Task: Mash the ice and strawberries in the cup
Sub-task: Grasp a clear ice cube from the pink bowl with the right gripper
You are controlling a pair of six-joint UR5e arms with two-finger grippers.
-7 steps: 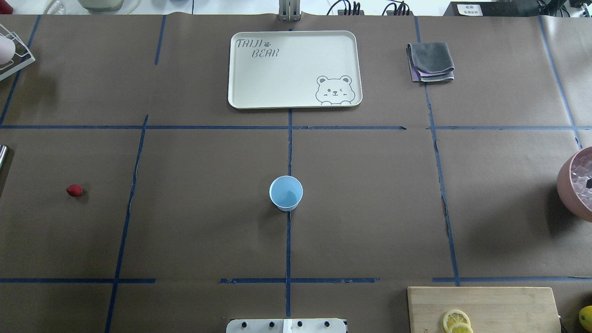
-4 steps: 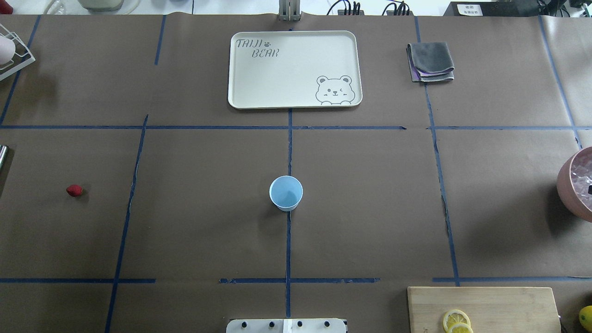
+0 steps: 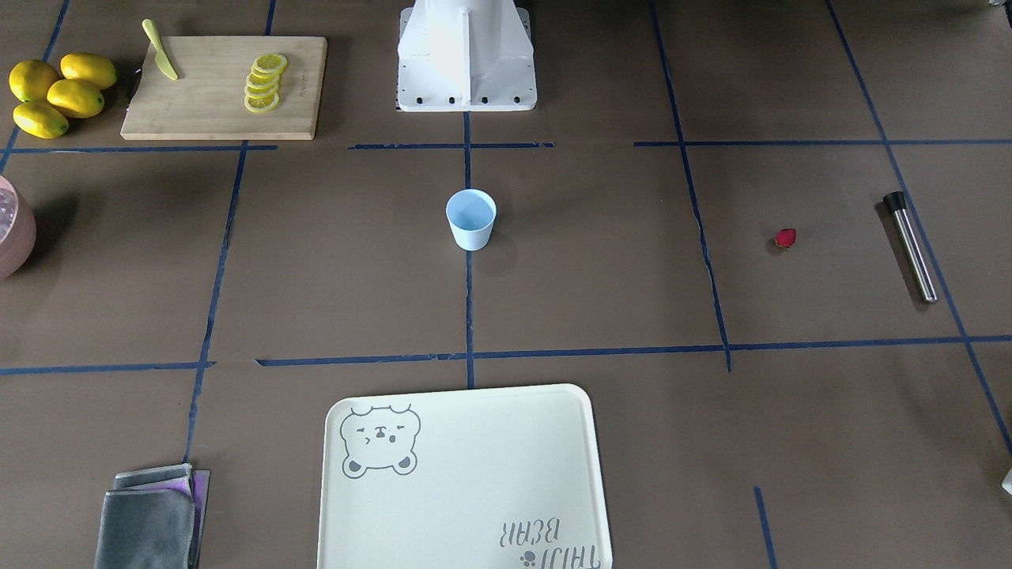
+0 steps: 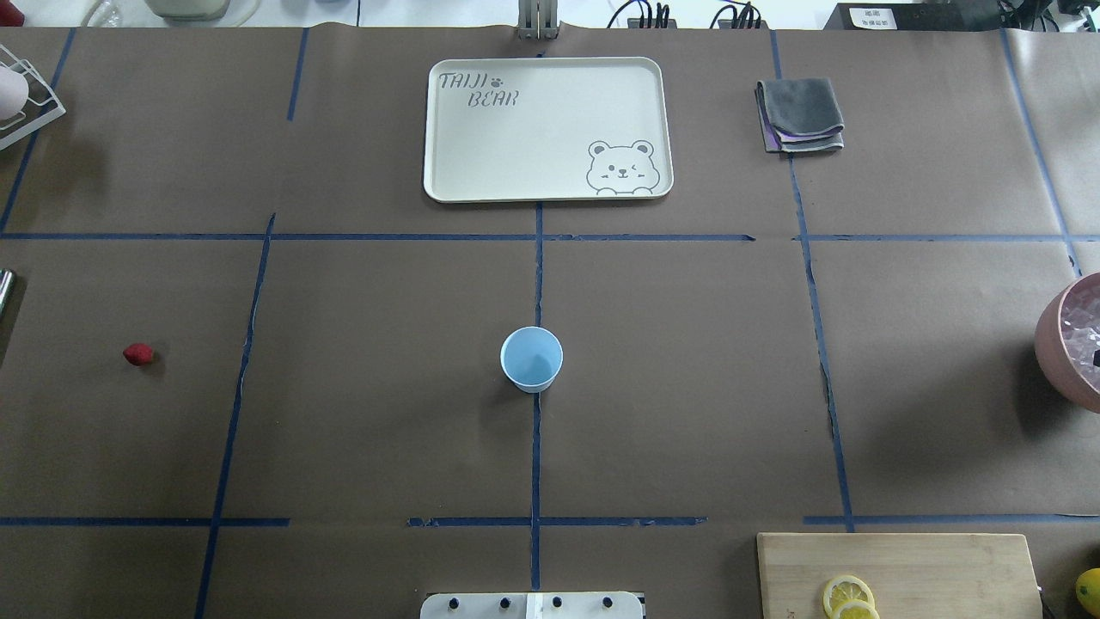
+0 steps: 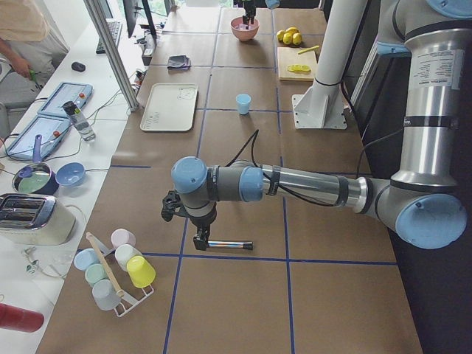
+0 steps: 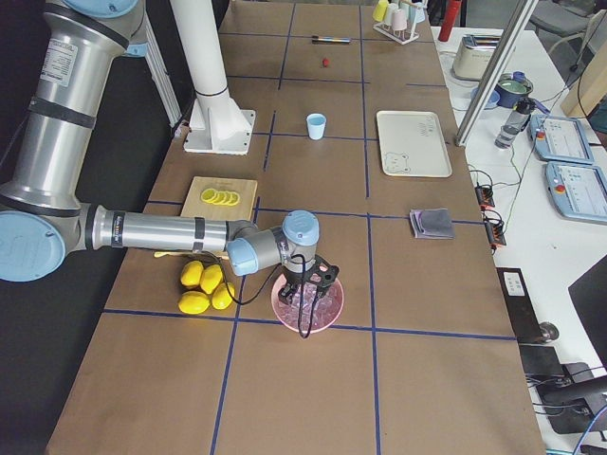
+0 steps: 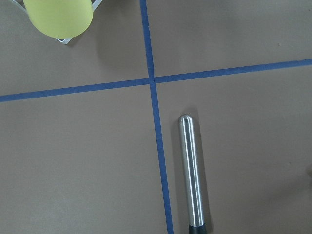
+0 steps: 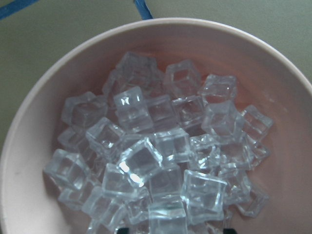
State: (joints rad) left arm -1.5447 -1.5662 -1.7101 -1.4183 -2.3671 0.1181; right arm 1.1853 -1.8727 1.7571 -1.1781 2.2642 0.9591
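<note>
Barely anything moved, just the right gripper (image 6: pixel 308 284) shifting over the ice (image 8: pixel 146 156) in the bowl (image 8: pixel 29 122), far right of the cup (image 4: pixel 531 358); cup looked empty; strawberry (image 4: pixel 137 353) lay well left of it; left gripper (image 5: pixel 200 237) hovered over the rod (image 7: pixel 191 170); couldn't tell either grip; everything left.

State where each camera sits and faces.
Front-facing: across the table, facing the robot's base, steeply down.
Overhead: behind the robot, down on the cup; base edge only.
Exterior left: table's left end; left arm over metal rod.
Exterior right: right end; right arm over pink bowl.
Left wrist: straight down on rod.
Right wrist: down into ice.
Shared: front-facing and overhead both show the cup.
</note>
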